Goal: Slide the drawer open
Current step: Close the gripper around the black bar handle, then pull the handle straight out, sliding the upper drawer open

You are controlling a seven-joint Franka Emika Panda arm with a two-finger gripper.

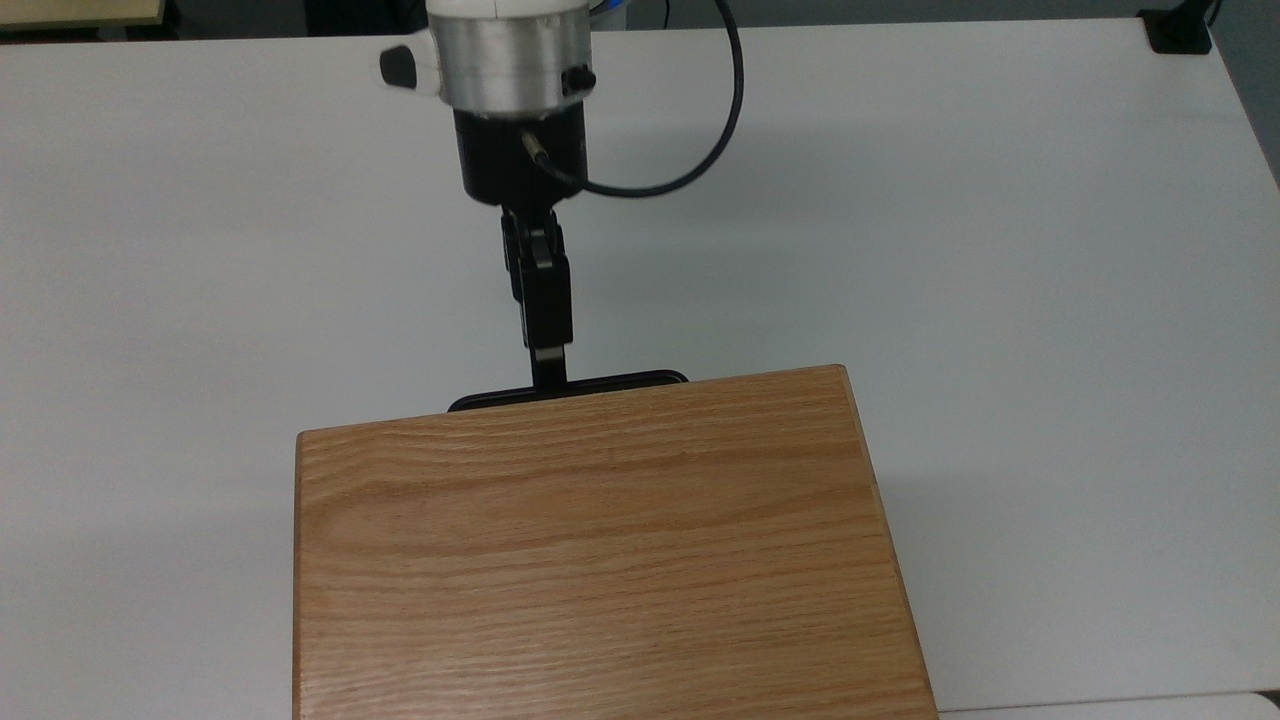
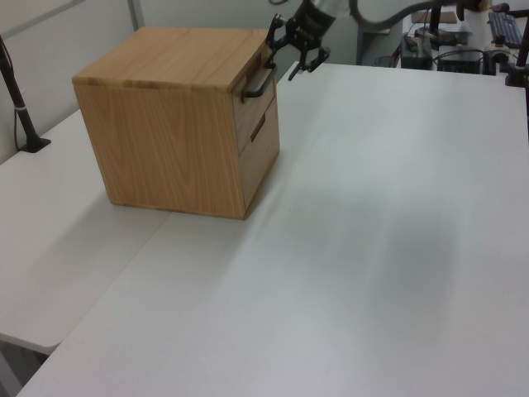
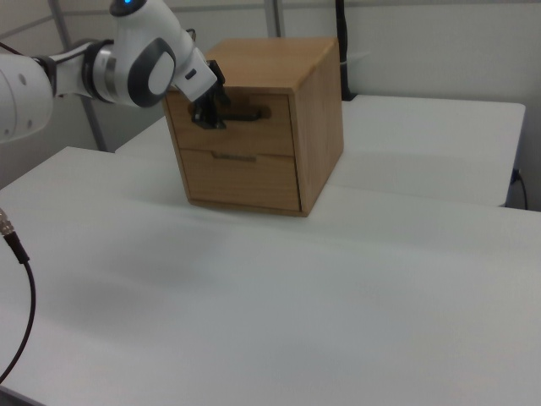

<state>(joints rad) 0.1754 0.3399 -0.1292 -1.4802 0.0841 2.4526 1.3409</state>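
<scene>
The drawer (image 3: 264, 135) is the upper of two in a light oak cabinet (image 1: 600, 560), and its front sits flush with the cabinet. Its long black bar handle (image 1: 620, 381) pokes out past the cabinet's top edge in the top view. In the left view the handle (image 2: 258, 84) runs along the front's upper part, and the handle (image 3: 250, 112) also shows in the right view. My gripper (image 1: 548, 372) is open, with its tips at the handle, a little toward the top view's left of the bar's middle. The gripper (image 3: 210, 117) covers the handle's left part in the right view. I cannot tell if the gripper (image 2: 283, 66) touches the bar.
The cabinet stands on a wide white table (image 1: 1000, 250). A lower drawer (image 3: 241, 178) sits beneath the upper one. A black cable (image 1: 715, 140) loops off my wrist. A black post (image 2: 18, 103) stands at the left view's left, and a black mount (image 1: 1178, 30) sits at the table's corner.
</scene>
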